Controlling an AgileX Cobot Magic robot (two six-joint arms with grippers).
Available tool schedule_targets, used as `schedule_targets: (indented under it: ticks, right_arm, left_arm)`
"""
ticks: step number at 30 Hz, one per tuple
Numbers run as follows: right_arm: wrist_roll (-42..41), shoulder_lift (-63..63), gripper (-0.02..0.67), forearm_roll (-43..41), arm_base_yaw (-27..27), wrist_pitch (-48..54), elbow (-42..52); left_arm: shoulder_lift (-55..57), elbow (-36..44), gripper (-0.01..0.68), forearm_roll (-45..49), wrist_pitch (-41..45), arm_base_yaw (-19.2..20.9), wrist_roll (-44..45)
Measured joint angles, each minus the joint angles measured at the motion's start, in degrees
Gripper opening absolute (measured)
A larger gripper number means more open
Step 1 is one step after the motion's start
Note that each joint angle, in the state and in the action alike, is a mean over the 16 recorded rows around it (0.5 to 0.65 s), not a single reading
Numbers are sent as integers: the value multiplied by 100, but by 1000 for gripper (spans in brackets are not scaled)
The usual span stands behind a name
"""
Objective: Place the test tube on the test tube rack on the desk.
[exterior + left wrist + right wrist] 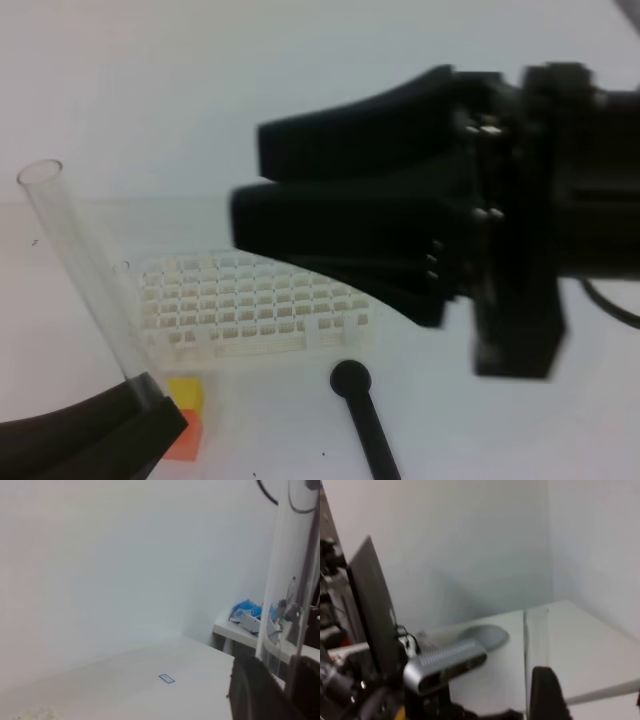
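Left tool (140,395) gripping tilted test tube (85,270), white desk (500,430), white wall (100,555)

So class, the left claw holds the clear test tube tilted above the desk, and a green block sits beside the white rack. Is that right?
Not quite. The block beside the test tube rack is yellow and orange, not green, as the exterior high view shows. The rest stands: the left claw holds the test tube tilted above the desk.
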Motion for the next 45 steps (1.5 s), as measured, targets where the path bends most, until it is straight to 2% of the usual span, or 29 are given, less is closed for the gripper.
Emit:
schedule_targets:
  ticks: [9, 18, 28, 35, 45]
  right_arm:
    - [-420, 912, 423, 939, 407, 7, -586]
    - [-485, 1375, 443, 1027, 682, 54, -940]
    - [-496, 1620, 432, 1074, 843, -4, -1117]
    - [-496, 1652, 375, 1088, 935, -106, -1137]
    - [-576, 1667, 205, 1065, 975, -251, -1144]
  left_arm:
    - [0, 0, 110, 0, -8, 0, 0]
    - [0, 0, 110, 0, -8, 0, -16]
    - [0, 0, 110, 0, -9, 0, -36]
    - [0, 0, 110, 0, -5, 0, -39]
    - [0, 0, 110, 1, 62, 0, -193]
